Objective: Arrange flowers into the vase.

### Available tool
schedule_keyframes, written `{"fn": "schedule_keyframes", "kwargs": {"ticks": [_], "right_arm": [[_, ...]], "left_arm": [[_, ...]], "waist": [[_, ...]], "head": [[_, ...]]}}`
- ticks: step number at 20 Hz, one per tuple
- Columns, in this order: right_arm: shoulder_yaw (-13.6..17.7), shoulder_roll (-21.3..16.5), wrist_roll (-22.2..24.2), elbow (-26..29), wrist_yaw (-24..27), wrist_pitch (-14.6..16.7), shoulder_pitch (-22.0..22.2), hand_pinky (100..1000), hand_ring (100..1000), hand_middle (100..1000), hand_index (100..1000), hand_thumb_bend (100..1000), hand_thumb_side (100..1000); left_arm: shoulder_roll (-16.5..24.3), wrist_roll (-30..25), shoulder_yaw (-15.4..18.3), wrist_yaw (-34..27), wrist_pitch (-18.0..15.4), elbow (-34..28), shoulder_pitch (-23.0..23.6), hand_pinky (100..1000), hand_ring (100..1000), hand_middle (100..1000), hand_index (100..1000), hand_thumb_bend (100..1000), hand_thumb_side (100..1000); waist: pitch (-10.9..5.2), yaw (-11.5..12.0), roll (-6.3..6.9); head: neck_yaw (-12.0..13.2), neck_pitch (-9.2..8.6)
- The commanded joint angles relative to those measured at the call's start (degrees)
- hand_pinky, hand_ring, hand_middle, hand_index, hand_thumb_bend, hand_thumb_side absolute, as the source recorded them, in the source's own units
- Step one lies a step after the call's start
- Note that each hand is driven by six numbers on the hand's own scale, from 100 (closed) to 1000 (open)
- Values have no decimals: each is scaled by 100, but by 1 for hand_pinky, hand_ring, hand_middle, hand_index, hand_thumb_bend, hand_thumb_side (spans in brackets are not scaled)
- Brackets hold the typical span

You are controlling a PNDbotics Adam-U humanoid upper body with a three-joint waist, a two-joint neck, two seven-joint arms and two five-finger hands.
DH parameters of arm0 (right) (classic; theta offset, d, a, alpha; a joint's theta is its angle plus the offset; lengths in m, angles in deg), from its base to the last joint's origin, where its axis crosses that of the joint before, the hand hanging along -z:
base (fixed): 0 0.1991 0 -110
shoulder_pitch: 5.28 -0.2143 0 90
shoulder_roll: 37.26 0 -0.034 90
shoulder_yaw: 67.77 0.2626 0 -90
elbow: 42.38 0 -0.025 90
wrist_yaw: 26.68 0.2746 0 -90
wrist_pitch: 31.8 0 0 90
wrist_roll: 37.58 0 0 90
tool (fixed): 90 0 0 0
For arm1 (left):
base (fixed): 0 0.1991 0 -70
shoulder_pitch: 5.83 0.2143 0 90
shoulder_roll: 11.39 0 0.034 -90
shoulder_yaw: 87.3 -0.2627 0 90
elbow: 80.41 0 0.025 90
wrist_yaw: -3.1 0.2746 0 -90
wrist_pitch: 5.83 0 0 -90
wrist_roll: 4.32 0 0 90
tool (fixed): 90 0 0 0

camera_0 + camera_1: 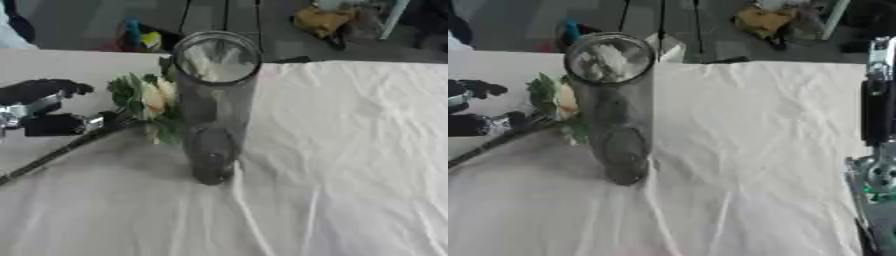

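Left hand [44, 112] open near flower [150, 97] stem beside glass vase [214, 100] on wrinkled white cloth [350, 160]

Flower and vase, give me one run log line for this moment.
left hand open near flower stem | flower beside vase, outside | right hand visible | white cloth

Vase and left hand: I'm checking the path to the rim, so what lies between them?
The flower, pale bloom with green leaves, lies between the left hand and the vase, its dark stem near that hand. The left eye view shows it best.
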Motion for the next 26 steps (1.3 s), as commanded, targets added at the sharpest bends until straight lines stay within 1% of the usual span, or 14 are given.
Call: {"fn": "schedule_keyframes", "kwargs": {"ticks": [1, 5, 9, 13, 17, 19, 23, 24, 26], "right_arm": [[14, -58, 25, 110, 47, 17, -56, 581, 744, 651, 765, 100, 1000], [5, -47, 46, 110, 58, 15, -56, 581, 745, 650, 765, 100, 1000], [-2, -39, 63, 110, 71, 14, -56, 581, 746, 650, 765, 100, 1000], [-13, -30, 83, 110, 83, 15, -59, 581, 746, 650, 765, 100, 1000], [-24, -15, 111, 110, 97, 15, -63, 581, 747, 649, 764, 100, 1000], [-28, -8, 127, 110, 102, 13, -64, 581, 747, 647, 759, 100, 1000], [-23, -3, 138, 110, 120, 13, -67, 581, 748, 645, 759, 100, 1000], [-22, 0, 140, 110, 123, 12, -65, 581, 748, 645, 759, 100, 1000], [-20, 6, 143, 110, 131, 12, -66, 581, 748, 645, 758, 100, 1000]], "left_arm": [[57, 13, -61, 156, -144, 95, -125, 829, 920, 918, 997, 488, 994], [0, 6, -88, 239, -278, 231, -131, 826, 919, 920, 997, 489, 982], [-46, 20, -77, 265, -341, 300, -147, 821, 918, 922, 995, 486, 956], [-88, 212, -87, 440, -362, 376, -181, 812, 905, 907, 985, 473, 956], [-163, 550, -134, 777, -443, 513, -226, 776, 861, 876, 967, 464, 925], [-222, 711, -144, 909, -493, 603, -230, 733, 807, 851, 953, 472, 894], [-310, 956, -132, 1042, -570, 835, -238, 716, 795, 838, 944, 464, 879], [-327, 1020, -126, 1071, -588, 875, -241, 694, 771, 827, 938, 462, 868], [-351, 1134, -126, 1137, -628, 961, -239, 679, 751, 816, 931, 458, 855]], "waist": [[-50, 1, 95], [-36, 7, 89], [-19, 3, 80], [-4, -14, 71], [14, -42, 60], [29, -55, 56], [57, -83, 55], [66, -90, 56], [82, -102, 58]], "head": [[20, -55], [26, -57], [37, -68], [51, -93], [72, -116], [78, -124], [86, -132], [87, -138], [89, -149]]}}
